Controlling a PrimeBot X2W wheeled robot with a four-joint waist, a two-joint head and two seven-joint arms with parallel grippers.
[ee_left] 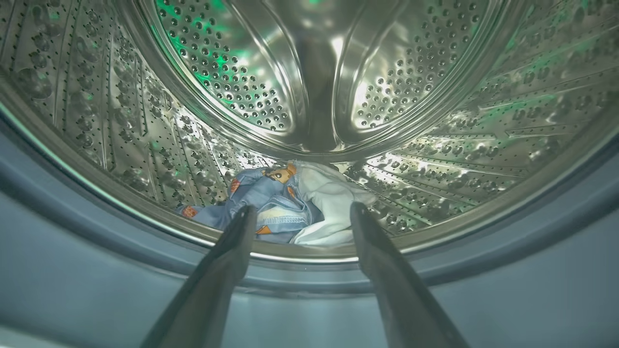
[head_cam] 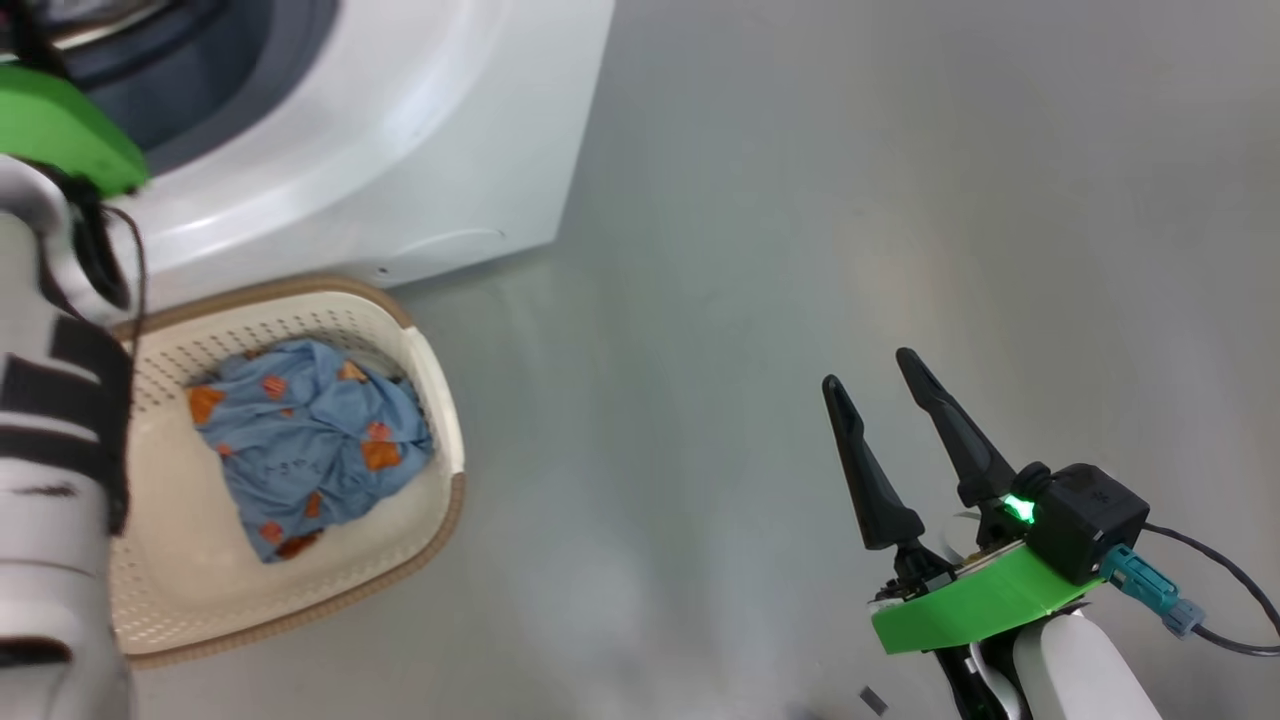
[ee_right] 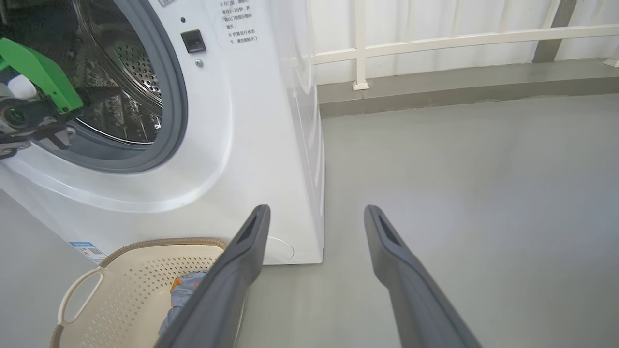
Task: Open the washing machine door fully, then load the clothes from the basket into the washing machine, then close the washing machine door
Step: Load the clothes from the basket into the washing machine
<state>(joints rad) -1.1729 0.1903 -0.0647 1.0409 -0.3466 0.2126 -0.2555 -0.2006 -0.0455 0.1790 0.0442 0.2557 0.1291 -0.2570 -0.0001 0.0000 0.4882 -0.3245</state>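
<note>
Bare grey floor (head_cam: 800,200), with a white rail (ee_right: 435,38) along the far wall. The washer (head_cam: 400,130) stands at one side with its mouth open.

The left gripper (ee_left: 303,209) is held at that mouth, above the grey seal (ee_left: 96,270), with its jaws spread wide and holding nothing. Just beyond its fingertips, in the gap between them, clothes (ee_left: 285,208) lie heaped at the bottom of the steel drum (ee_left: 319,72). They are blue printed fabric beside white cloth, and neither finger touches them. Wide, empty jaws facing the heap fit the drop-off end of a loading step.

The right gripper (head_cam: 868,370) hangs over open floor, its jaws equally wide and empty, pointing towards the washer's front corner. Parked there, it probably keeps out of the working arm's way.

The basket (head_cam: 430,400) sits on the floor close against the washer's front, well to the side of the right jaws and below the left arm, so the carry to the drum is short. One blue piece (head_cam: 310,440) lies crumpled in it, so loading appears unfinished.

The drum rim and seal lip run just beneath the left fingers, and any withdrawal has to clear that edge. The drum leaves ample room on both sides of the jaws. The basket's walls are low, and the floor around the right jaws is free.
</note>
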